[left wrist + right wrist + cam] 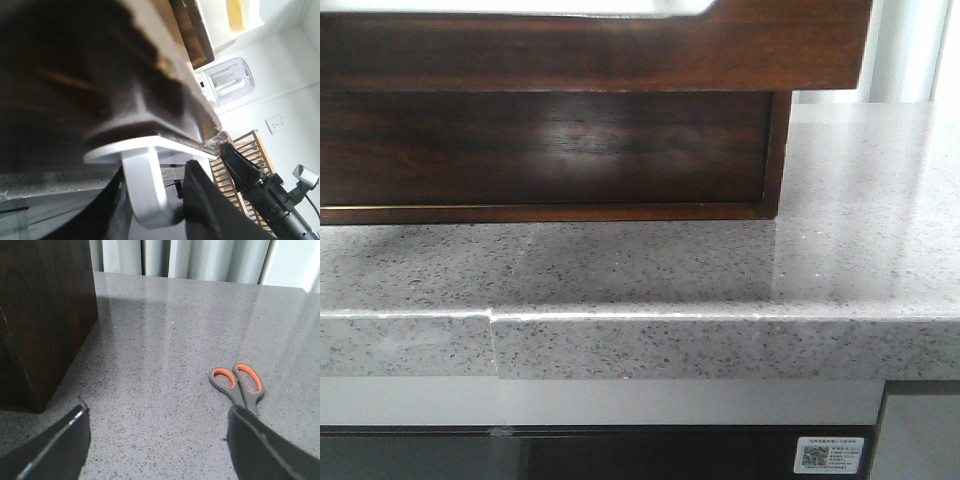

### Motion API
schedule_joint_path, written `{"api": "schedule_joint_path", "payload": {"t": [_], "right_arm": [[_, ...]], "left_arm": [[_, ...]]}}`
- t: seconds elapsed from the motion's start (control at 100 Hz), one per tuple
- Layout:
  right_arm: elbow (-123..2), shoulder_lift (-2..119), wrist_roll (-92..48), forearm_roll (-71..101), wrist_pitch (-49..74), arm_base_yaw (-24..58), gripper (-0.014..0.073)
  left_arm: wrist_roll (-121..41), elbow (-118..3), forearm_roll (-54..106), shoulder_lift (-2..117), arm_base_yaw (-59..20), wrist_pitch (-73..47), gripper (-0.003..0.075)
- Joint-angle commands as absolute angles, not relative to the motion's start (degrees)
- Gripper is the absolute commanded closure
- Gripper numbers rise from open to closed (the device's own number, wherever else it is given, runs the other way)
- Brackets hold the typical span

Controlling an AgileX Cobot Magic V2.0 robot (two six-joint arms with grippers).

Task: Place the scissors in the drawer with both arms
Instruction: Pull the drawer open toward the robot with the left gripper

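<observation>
Left gripper (172,200): jaws right up against a white handle (145,190) under the dark wood cabinet (40,315), too blurred to tell whether they are clamped. Drawer (590,45) juts out over the speckled grey desk (720,280). Right gripper (155,440): jaws wide apart, holding nothing. Scissors (240,387) lie flat on desk beside the right-hand finger, well apart from the cabinet.

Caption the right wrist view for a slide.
Open right gripper hovering over grey speckled countertop, orange-and-grey-handled scissors ahead, dark wooden cabinet alongside.
</observation>
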State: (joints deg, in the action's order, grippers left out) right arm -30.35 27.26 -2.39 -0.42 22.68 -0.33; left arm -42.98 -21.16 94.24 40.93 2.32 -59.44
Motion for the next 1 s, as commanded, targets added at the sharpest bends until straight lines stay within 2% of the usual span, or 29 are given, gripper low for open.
{"api": "schedule_joint_path", "payload": {"t": [0.0,0.09,0.21,0.31,0.5,0.71,0.82,0.99], "right_arm": [[-32.5,27.8,-2.5,-1.0,18.3,-0.5,0.0084],[-32.5,27.8,-2.5,-1.0,18.3,-0.5,0.0084],[-32.5,27.8,-2.5,-1.0,18.3,-0.5,0.0084],[-32.5,27.8,-2.5,-1.0,18.3,-0.5,0.0084],[-32.5,27.8,-2.5,-2.0,18.3,-0.5,0.0084],[-32.6,27.8,-2.5,-5.6,20.4,-0.5,0.0084],[-35.2,29.7,-1.5,-5.8,24.8,-0.7,0.0092],[-41.8,37.5,4.3,-10.7,33.9,-4.2,0.0092]], "left_arm": [[-49.1,-23.4,93.3,39.4,2.1,-62.6,0.0586],[-48.9,-23.4,92.4,39.4,2.1,-61.9,0.0524],[-48.5,-23.4,92.4,39.4,2.1,-61.7,0.0399],[-48.2,-23.4,92.4,39.4,2.1,-62.9,0.0339],[-48.2,-23.5,90.6,39.3,2.1,-66.5,0.0335],[-46.3,-23.9,81.1,36.8,2.1,-68.2,0.0335],[-42.5,-26.4,72.8,33.8,2.1,-67.4,0.0335],[-33.8,-32.1,50.9,30.2,2.1,-64.1,0.0335]]}}
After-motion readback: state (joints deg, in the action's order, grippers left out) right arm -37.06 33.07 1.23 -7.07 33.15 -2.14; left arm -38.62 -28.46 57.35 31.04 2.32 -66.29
